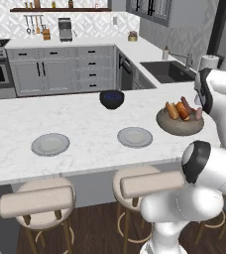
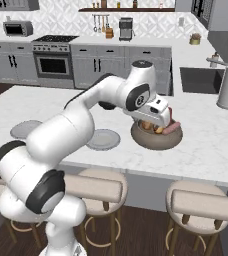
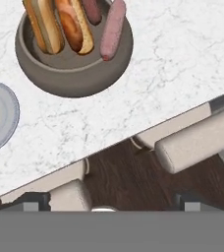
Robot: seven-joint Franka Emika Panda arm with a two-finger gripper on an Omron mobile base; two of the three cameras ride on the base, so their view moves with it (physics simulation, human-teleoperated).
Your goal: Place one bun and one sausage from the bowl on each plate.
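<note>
A white marble counter point(image 1: 85, 134) carries everything, and the grey-brown bowl point(image 3: 74, 74) serves as the landmark here.

Two light-grey plates sit on the counter beside the bowl: the near plate point(image 1: 135, 137) is just beside it, and the far plate point(image 1: 50, 144) is well apart from it, beyond the near plate. Both plates are bare.

Inside the bowl lie two golden buns point(image 3: 45, 24) side by side, and next to them two reddish sausages point(image 3: 113, 27). One sausage leans on the bowl's rim. All four lie roughly parallel, long axes running across the bowl.

In the right base view, the end effector point(image 2: 158, 117) hangs over the bowl's near edge, its fingers spread wide and holding nothing. The food lies just ahead of it and below. A grasp would likely need the fingers to straddle a bun across its narrow width.
</note>
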